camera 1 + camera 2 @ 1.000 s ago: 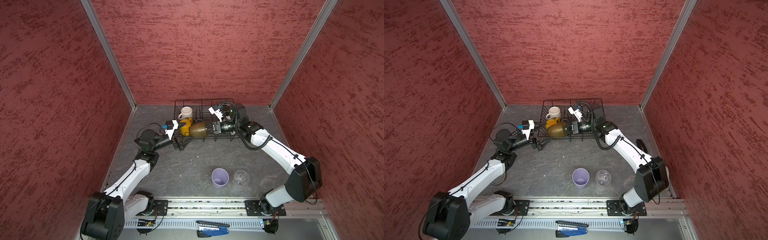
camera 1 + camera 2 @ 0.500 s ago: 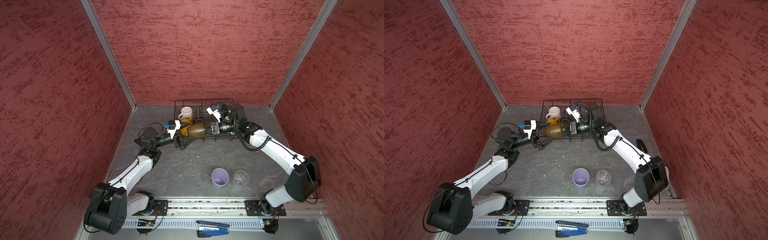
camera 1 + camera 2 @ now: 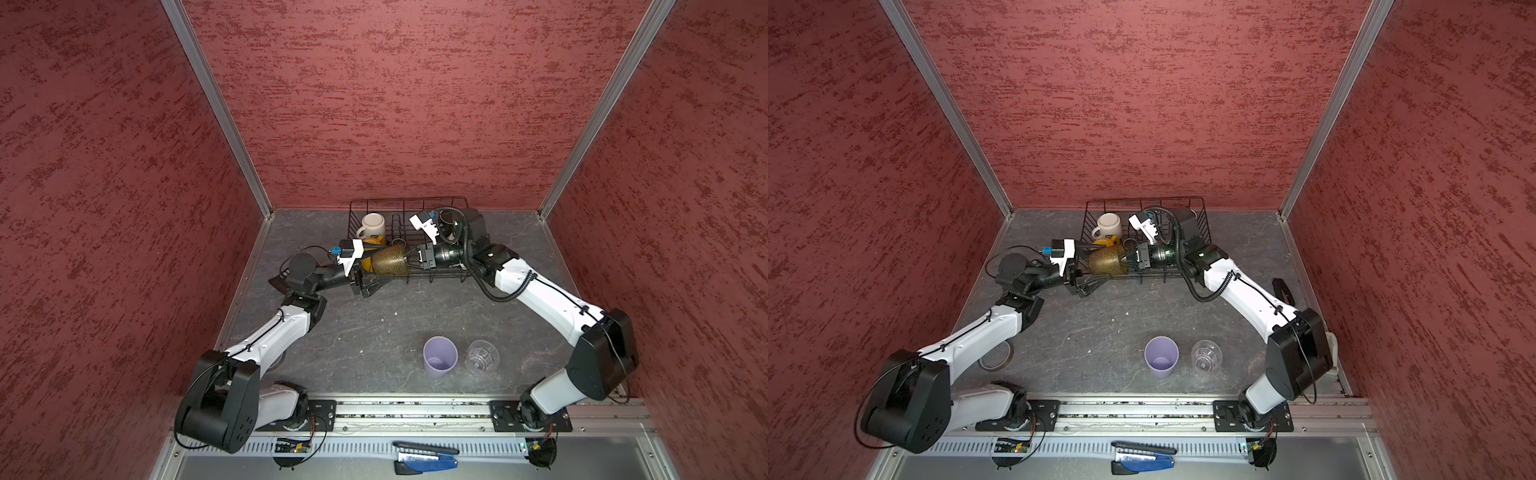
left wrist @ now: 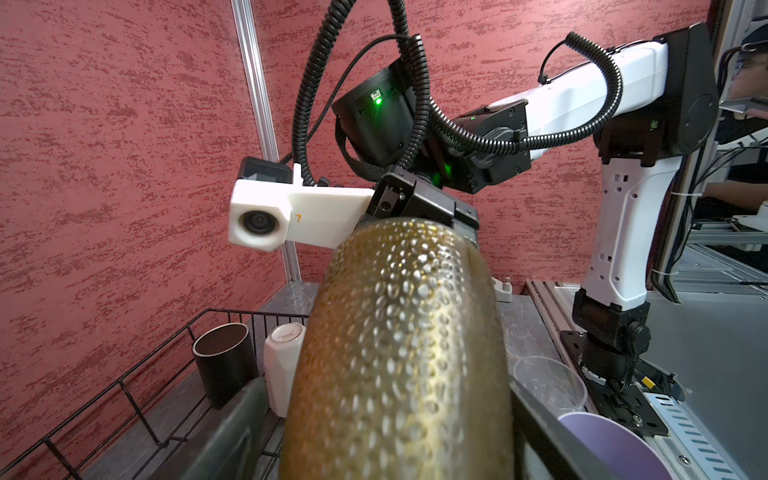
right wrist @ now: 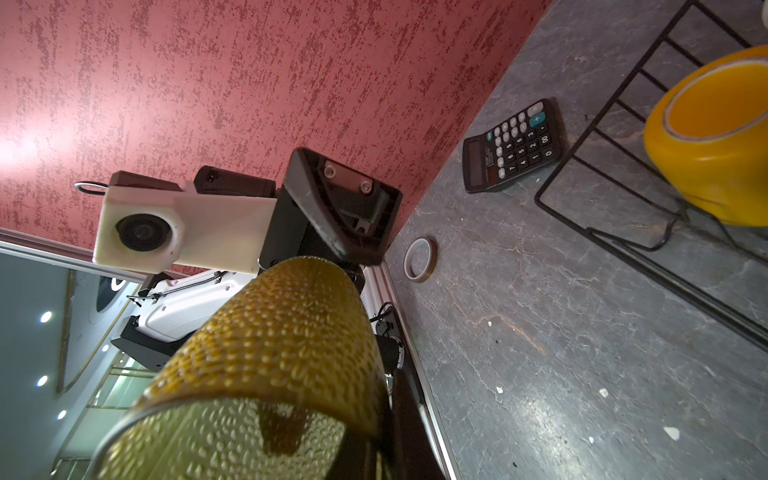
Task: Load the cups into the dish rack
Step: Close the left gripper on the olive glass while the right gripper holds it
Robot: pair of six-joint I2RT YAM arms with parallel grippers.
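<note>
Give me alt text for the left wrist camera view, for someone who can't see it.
A dimpled olive-brown tumbler fills the middle, its far end held by the right gripper, with the fingers of the left gripper either side of it. Beside it, a black wire dish rack holds a black mug and a white cup.

A grey, veined tabletop [image 3: 374, 328] is seen across the lower middle of both top views. It is enclosed by red textured walls [image 3: 395, 104], which are joined by aluminium corner posts [image 3: 216, 108]. At the bottom centre of both top views, a blue-and-black tool [image 3: 424, 459] is laid on a grey metal ledge [image 3: 623, 461]. In the right wrist view, a black calculator [image 5: 515, 145] is shown lying flat near the wall. A tape roll [image 5: 432, 266] is seen apart from the calculator, close to the table's edge.
</note>
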